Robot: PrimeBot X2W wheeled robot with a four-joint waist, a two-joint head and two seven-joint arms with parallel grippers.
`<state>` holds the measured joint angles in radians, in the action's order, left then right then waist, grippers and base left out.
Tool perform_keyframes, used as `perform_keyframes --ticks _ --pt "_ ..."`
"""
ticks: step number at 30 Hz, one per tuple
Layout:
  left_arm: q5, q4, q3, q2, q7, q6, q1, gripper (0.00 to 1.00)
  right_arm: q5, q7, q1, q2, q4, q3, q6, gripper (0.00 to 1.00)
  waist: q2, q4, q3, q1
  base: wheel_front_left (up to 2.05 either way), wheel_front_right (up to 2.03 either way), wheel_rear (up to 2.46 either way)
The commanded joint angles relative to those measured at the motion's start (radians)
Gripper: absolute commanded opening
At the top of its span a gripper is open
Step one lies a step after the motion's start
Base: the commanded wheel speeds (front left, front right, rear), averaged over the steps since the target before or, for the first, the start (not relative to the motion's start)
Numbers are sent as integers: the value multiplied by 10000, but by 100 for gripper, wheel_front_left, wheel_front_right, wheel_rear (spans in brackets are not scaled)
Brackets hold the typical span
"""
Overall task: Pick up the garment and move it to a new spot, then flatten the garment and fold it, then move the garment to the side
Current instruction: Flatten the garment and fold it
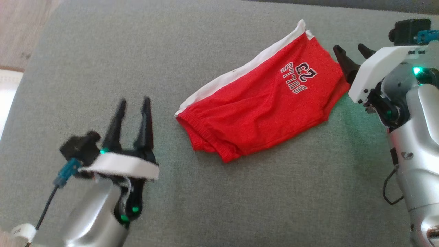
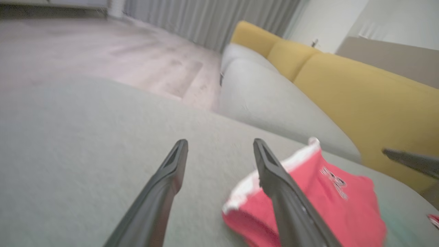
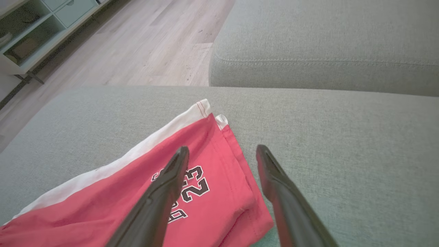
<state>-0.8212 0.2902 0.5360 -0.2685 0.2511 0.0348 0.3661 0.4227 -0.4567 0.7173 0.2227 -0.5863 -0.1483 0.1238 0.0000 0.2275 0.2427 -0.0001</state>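
Head view, looking down on my work. The garment (image 1: 264, 103), red shorts with a white side stripe and a printed number, lies doubled over on the grey-green cushion (image 1: 103, 51). Its long axis runs on a diagonal, with the elastic waistband at the lower left and the leg hems at the upper right.

My right gripper (image 1: 350, 48) sits at the hem end, fingers spread wide and holding nothing. In the right wrist view one finger lies over the print and the other over bare cushion, so the hem edge falls between them; I cannot tell whether either tip touches the cloth.

My left gripper (image 1: 134, 101) is likewise spread and empty. It stands apart from the waistband end, and the shorts lie off to its right and a little ahead.

The right arm is the nearer one. If the fold counts as done, I judge that shifting the garment aside calls for a grasp at each end of that diagonal, and the left would have to close the gap first.

The cushion is a woven, slightly yielding fabric, so thin cloth may drag on it rather than slide. Around it are a pale wood floor (image 1: 20, 27), a yellow-backed sofa (image 2: 360, 96), a grey curtain (image 2: 205, 20) and a low shelf unit (image 3: 34, 34).
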Motion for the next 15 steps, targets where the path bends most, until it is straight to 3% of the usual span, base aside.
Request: perform_keyframes --ticks 1,4,8,15 --pt "486 -337 -695 39 104 -44 463 100 22 127 326 -19 294 -116 69 100 0 87 209 1 0 0 0" --pt "1848 -255 -1356 455 104 -340 612 100 -141 273 611 -44 -46 19 69 100 0 125 525 1 0 0 0" --pt "3090 306 -1488 649 105 -872 877 100 -435 368 1071 -166 -730 226 69 100 0 236 908 1 0 0 0" --pt "3863 812 -1877 1134 106 -1359 1097 100 -963 206 1634 -224 -1890 318 69 100 0 602 1374 1 0 0 0"
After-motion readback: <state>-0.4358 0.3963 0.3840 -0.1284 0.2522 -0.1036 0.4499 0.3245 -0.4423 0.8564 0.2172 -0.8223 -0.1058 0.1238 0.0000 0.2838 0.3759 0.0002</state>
